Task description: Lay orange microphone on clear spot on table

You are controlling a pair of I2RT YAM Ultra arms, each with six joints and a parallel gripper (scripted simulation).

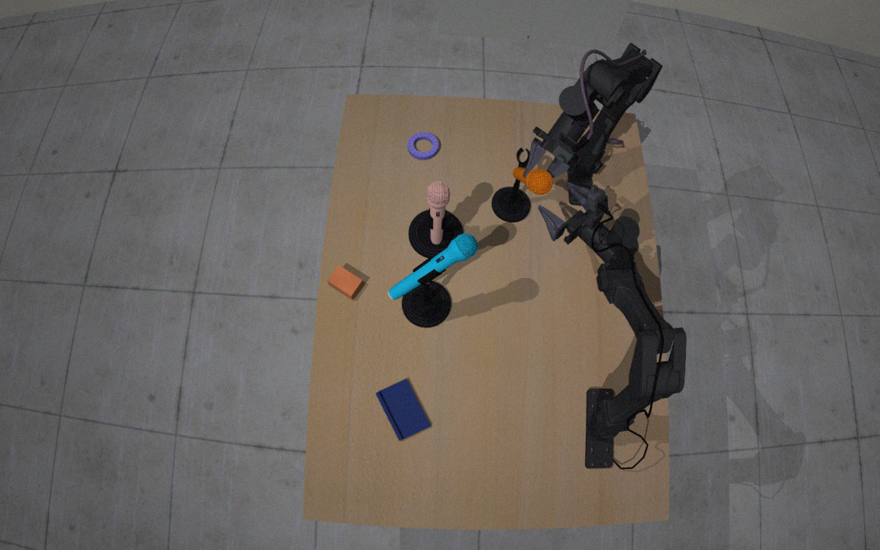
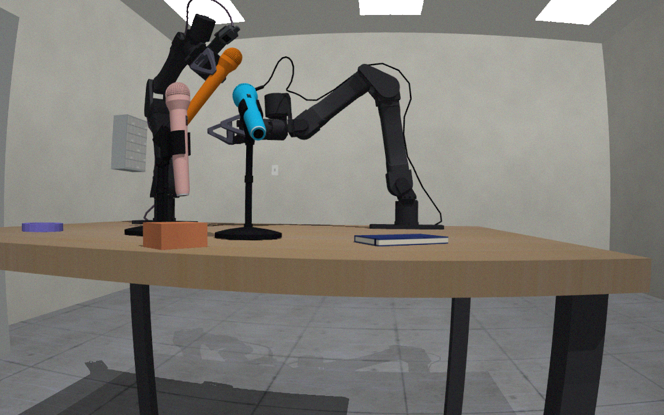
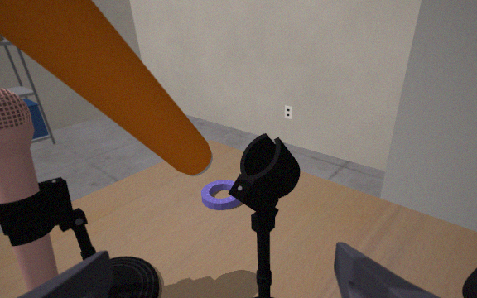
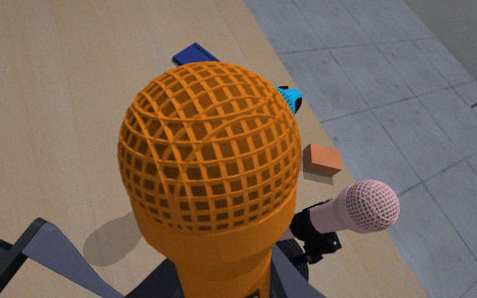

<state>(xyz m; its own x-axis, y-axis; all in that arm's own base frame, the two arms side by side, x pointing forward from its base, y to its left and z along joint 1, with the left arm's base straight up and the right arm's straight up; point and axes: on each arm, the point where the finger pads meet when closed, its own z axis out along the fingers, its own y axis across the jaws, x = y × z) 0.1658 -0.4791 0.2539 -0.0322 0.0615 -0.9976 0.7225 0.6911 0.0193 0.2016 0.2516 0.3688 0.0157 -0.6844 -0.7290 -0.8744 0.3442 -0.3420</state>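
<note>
Top view: The right gripper point(image 1: 538, 172) point(image 2: 218, 72) point(image 4: 226, 257) is gripping the orange microphone point(image 1: 538, 181) point(image 2: 212, 82) point(image 3: 110, 91) point(image 4: 209, 165), which is hanging above the table point(image 1: 498, 438) point(image 2: 324, 273) point(image 3: 189, 248) point(image 4: 36, 103). The left gripper point(image 1: 556, 196) point(image 2: 215, 128) point(image 3: 223, 257) is standing wide open, holding nothing. The empty stand point(image 1: 511, 204) point(image 3: 263, 248) is standing upright. Removal is looking done; laying down, release and withdrawal are remaining.

Exterior view: The orange microphone is slanting head-up, its tail end passing behind the pink microphone point(image 1: 438, 205) point(image 2: 178, 118) point(image 3: 8, 161) point(image 4: 367, 207). Pink and the blue microphone point(image 1: 433, 266) point(image 2: 249, 110) point(image 4: 294, 97) are sitting in their holders, their stands upright. The empty stand is hiding, not to be made out.

Left wrist view: The orange body is crossing upper left, its tail clear of the open holder point(image 3: 288, 174); its head is falling outside the frame. The empty stand's base and pink's head edge are being cut off.

Right wrist view: The orange head is filling the centre, covering part of the blue microphone and the book point(image 1: 403, 409) point(image 2: 401, 240) point(image 4: 195, 54). The fingers are showing at the bottom edge, on both sides of the neck. A grey angular part point(image 4: 56, 244) is showing at left, its owner uncertain.
</note>
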